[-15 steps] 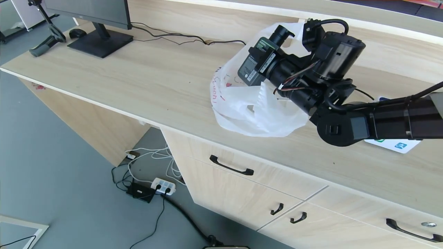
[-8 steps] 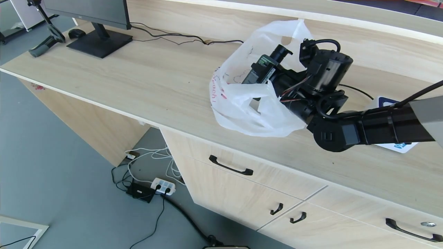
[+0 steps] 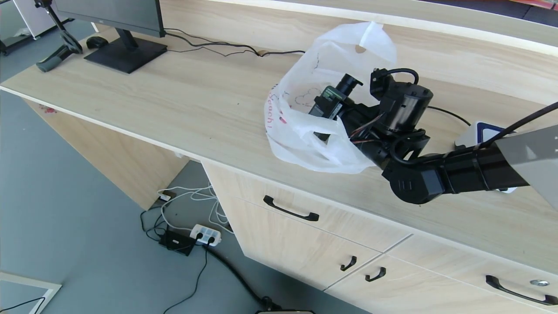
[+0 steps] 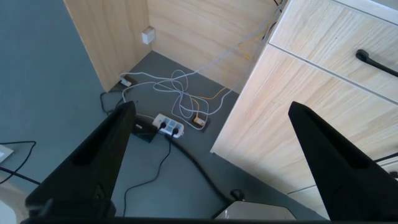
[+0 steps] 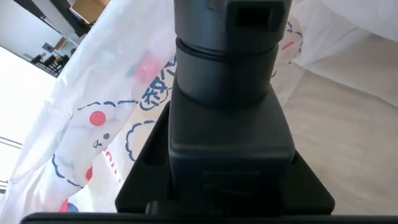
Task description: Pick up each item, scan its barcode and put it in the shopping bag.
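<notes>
Bag: white see-through plastic, red and blue cartoon print, sitting on counter near front edge. Mouth gaping open, back handle standing tall, front wall slumped and crumpled.

Bottle: dark, flat-sided, dark green label, black round cap. Off counter, tilted, cap pointing up and away. Lower body dipped inside bag mouth, front wall of bag covering its base.

Scanner: white box with blue-rimmed window, lying on counter right of bag.
</notes>
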You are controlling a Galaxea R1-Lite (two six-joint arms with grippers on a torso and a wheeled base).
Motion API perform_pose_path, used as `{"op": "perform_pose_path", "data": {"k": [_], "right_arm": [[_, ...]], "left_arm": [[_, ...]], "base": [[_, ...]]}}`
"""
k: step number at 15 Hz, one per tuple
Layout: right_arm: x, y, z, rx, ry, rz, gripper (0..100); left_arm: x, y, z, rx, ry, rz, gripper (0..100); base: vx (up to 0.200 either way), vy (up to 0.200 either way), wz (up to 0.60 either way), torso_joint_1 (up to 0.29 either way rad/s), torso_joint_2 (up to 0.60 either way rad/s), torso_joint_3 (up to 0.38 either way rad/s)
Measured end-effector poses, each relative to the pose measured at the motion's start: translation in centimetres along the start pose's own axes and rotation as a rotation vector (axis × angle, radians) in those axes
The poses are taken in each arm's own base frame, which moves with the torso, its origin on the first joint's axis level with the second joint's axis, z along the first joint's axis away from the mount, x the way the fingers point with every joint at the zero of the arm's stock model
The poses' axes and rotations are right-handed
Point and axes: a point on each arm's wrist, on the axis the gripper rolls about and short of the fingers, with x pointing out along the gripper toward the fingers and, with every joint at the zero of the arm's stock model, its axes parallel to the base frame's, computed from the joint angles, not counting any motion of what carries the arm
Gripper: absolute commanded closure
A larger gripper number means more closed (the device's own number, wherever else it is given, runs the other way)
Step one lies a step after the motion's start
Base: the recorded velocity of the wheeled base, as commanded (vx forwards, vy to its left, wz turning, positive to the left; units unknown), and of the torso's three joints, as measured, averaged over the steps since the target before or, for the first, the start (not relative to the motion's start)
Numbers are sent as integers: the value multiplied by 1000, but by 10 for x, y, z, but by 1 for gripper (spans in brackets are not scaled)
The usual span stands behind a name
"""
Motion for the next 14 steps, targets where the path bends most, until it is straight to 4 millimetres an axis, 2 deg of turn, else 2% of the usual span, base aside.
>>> {"op": "perform_pose_path", "data": {"k": [1,7,10,14], "right_arm": [[0,0,-1,0,0,0,0],[1,0,0,-70,-46,9,0],[1,-4,5,-214,-80,-6,0],[0,-5,22,-402,-136,-17,0]], "left_arm": [[0,0,0,0,0,0,0],[0,0,0,0,0,-1,0],[0,0,0,0,0,0,0],[0,0,0,0,0,0,0]], "base": [[0,0,0,0,0,0],[0,0,0,0,0,0],[0,0,0,0,0,0],[0,0,0,0,0,0]]}}
